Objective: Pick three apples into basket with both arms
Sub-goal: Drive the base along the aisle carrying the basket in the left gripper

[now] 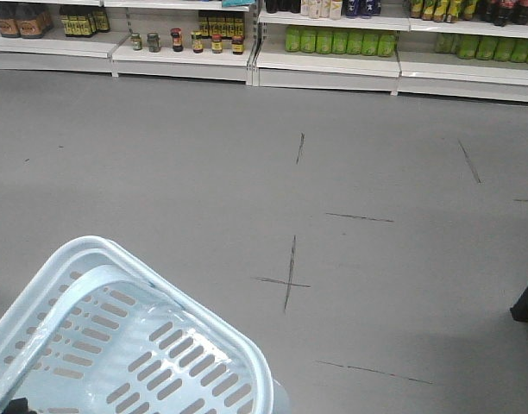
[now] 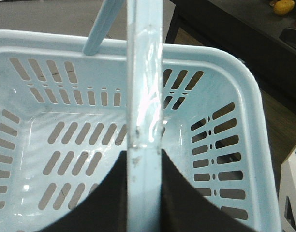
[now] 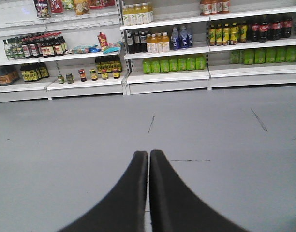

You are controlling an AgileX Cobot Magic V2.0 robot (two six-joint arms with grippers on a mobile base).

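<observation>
While left end effector (image 2: 144, 159) is clamped on the handle (image 2: 144, 72) of the basket (image 1: 173, 297), one black finger each side of the bar, right end effector (image 3: 148, 157) has its fingers pressed together on nothing. It points over the grey floor (image 3: 66, 145) toward the shelves (image 3: 167, 77).

Basket sits low-left in the front view, tilted. Looks hung off the handle rather than resting flat; can't tell if a corner touches the floor. Inside is empty, slotted bottom partly visible.

Apples: none in any view, so none picked yet by my read. Only fruit visible is a few yellow and orange pieces (image 2: 284, 6) on a dark worktop (image 2: 235, 29) past the basket's far corner, likely not apples.

Risks:
- Basket held by one thin handle can swing or tip, so an apple dropped off-centre may roll to the low side or bounce out.
- Handle could slip through the fingers under added weight.
- Right end effector must open before any grasp; reaching in closed would knock an apple away.
- Wrong fruit could get grabbed.
</observation>
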